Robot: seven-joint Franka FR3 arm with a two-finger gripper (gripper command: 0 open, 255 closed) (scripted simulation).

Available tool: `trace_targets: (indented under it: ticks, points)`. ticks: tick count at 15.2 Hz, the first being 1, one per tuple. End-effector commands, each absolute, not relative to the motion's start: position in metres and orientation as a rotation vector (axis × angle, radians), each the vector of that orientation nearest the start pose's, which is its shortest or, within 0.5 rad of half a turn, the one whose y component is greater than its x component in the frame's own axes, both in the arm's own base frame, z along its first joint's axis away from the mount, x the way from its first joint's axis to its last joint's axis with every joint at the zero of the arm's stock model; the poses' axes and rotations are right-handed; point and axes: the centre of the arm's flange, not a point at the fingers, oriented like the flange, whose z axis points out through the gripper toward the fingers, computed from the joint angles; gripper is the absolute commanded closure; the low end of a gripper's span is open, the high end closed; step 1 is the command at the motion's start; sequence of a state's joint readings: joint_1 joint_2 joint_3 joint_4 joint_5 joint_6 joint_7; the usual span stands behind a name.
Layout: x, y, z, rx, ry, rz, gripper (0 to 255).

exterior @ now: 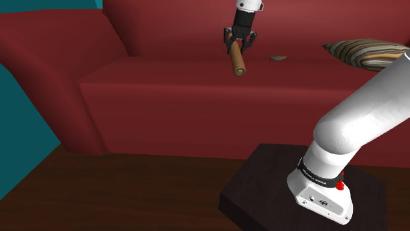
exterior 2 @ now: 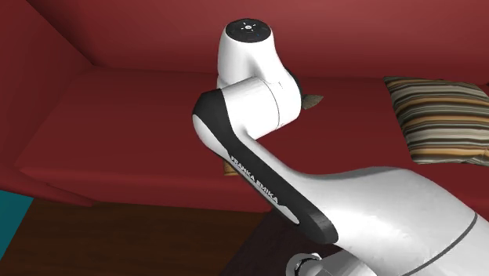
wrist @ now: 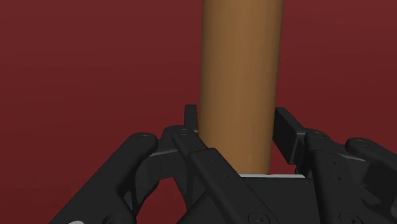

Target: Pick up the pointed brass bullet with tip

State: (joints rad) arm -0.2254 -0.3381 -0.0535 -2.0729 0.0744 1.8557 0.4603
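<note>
My black gripper [exterior: 238, 44] is over the red sofa seat [exterior: 164, 79], near the backrest, and points down. It is shut on a brass-coloured bullet [exterior: 237, 60], a smooth cylinder that hangs below the fingers, slightly tilted. In the wrist view the bullet [wrist: 240, 83] runs straight out from the gripper [wrist: 238, 124], clasped on both sides by the fingers [wrist: 287, 127]. Its far end is cut off by the frame edge, so the tip is hidden. I cannot tell whether its lower end touches the seat.
A small grey object [exterior: 278, 58] lies on the seat to the shoulder view's right of the gripper. A striped cushion [exterior: 364, 52] rests further right. The sofa's armrest [exterior: 46, 79] rises at the left. The dark stand [exterior: 263, 190] sits on a wooden floor.
</note>
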Motion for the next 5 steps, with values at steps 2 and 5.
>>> trace_targets:
  ticks: [2, 5]
  points:
    - [0.448, -0.126, 0.598, -2.823, 1.117, -0.170, 255]
    - [0.448, -0.126, 0.604, -2.823, 1.117, -0.170, 255]
